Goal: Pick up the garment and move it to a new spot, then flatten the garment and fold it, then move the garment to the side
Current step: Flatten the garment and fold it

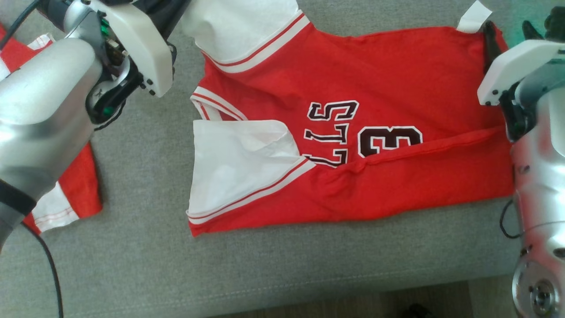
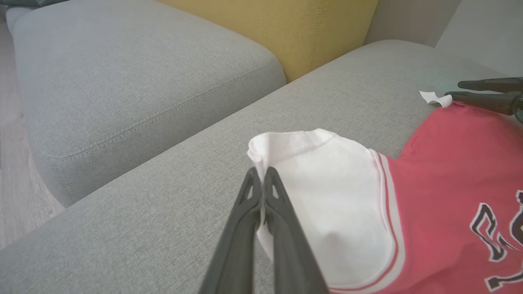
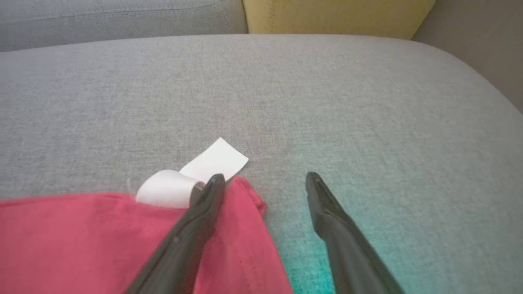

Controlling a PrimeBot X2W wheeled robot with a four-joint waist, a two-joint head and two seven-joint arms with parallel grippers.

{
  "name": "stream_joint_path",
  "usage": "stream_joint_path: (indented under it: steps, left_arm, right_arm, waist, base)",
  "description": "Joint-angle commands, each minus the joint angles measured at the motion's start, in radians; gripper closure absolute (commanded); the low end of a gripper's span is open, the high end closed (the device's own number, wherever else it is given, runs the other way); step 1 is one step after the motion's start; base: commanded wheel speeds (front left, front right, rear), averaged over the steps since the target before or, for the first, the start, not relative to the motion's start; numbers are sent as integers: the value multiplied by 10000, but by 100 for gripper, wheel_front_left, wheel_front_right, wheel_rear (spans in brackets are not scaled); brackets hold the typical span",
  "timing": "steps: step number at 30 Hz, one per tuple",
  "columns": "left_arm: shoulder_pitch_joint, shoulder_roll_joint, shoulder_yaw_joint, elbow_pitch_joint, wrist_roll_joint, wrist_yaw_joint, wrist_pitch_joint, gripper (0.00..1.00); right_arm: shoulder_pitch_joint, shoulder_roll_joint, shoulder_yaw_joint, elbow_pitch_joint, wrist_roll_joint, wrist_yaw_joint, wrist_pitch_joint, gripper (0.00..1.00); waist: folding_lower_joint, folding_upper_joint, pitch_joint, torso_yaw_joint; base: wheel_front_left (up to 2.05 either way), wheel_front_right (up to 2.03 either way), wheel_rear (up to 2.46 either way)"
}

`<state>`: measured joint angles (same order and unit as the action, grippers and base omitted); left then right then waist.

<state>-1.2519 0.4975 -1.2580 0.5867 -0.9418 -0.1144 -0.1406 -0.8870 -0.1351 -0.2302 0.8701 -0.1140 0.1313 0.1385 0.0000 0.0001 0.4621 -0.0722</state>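
A red jersey (image 1: 388, 75) with white sleeves and dark lettering lies spread on the grey sofa cushion (image 1: 145, 185). Its near long edge is folded up over the number, and the near sleeve (image 1: 234, 163) lies folded inward. My left gripper (image 2: 261, 175) is shut on the edge of the far white sleeve (image 2: 335, 196). My right gripper (image 3: 265, 179) stands open at the jersey's far hem corner (image 3: 245, 228). One finger rests over the red cloth beside the white tag (image 3: 212, 161); the other is over bare cushion. In the head view the right gripper (image 1: 510, 33) is at the upper right.
A second red and white garment (image 1: 75, 185) lies at the left, partly under my left forearm. A yellow cushion (image 2: 294, 28) and another grey cushion (image 2: 122, 69) lie beyond. The sofa's front edge (image 1: 282, 291) runs along the bottom, with floor below.
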Motion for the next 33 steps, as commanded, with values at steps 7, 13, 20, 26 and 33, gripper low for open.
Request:
stream_joint_path:
  steps: [7, 13, 20, 26, 33]
  left_arm:
    - [-566, 343, 306, -121, 33, 28, 80, 100]
    - [-639, 315, 281, -93, 41, 12, 98, 100]
    - [-609, 321, 257, 146, 34, 7, 34, 100]
    - [-678, 315, 360, 402, -36, 68, -98, 100]
    - [-1010, 282, 533, 786, 32, 218, -371, 100]
  right_arm:
    - [-554, -103, 513, 347, 115, -6, -87, 0]
    - [-714, -342, 345, 926, 1, -6, 234, 0]
    - [-858, -290, 132, 1391, -178, -6, 462, 100]
    - [-1131, -234, 173, 1243, 74, -6, -100, 100]
    - [-1555, -147, -130, 953, 523, -6, -1001, 100]
  waist:
    - [0, -1, 103, 47]
    - [0, -1, 144, 91]
    - [0, -1, 53, 45]
    - [0, -1, 50, 8]
    - [0, -1, 211, 39]
  base:
    - [0, 0, 0]
    - [0, 0, 0]
    - [0, 0, 0]
    - [0, 0, 0]
    - [0, 0, 0]
